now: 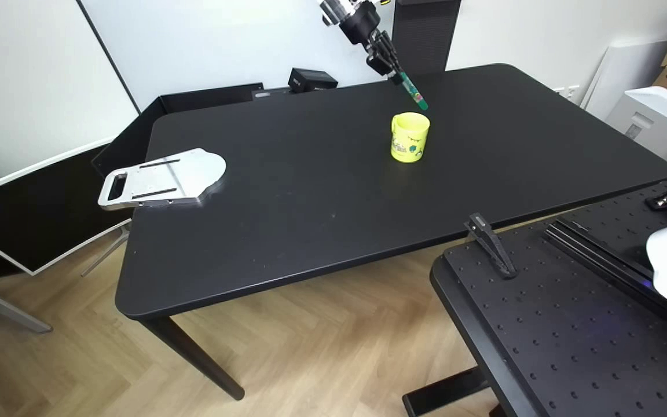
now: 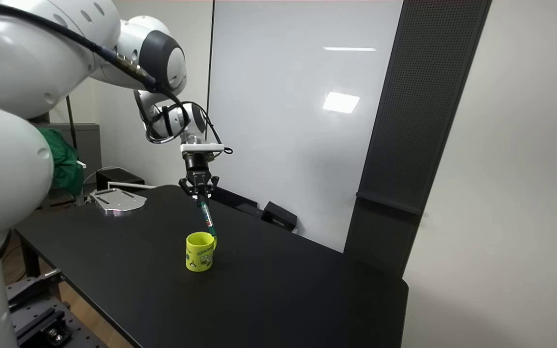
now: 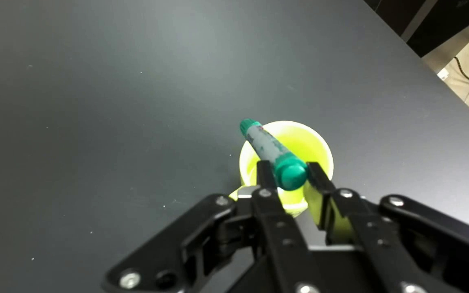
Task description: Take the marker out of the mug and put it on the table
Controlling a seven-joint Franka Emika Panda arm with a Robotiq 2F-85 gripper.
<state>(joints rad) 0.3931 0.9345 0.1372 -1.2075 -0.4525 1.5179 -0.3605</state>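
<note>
1. Our pincer was clamped on the upper end of the marker, which slanted down below it; its whole length showed in the wrist view, so we judged it free of the mug.
2. The mug stood upright on the counter beneath the pincer, its rim near the marker's lower tip. We took carrying to be the step in hand, so shifting sideways before dropping lower seemed wise; the tip could otherwise knock the mug.
3. We favoured the counter to the pincer's left in the wrist view, well apart from the mug.
4. With the marker tilted, its lower tip would likely land first, so we needed a slow descent.
5. It seemed apt to roll, so we wanted the pincer to part gently, close to the surface.
</note>
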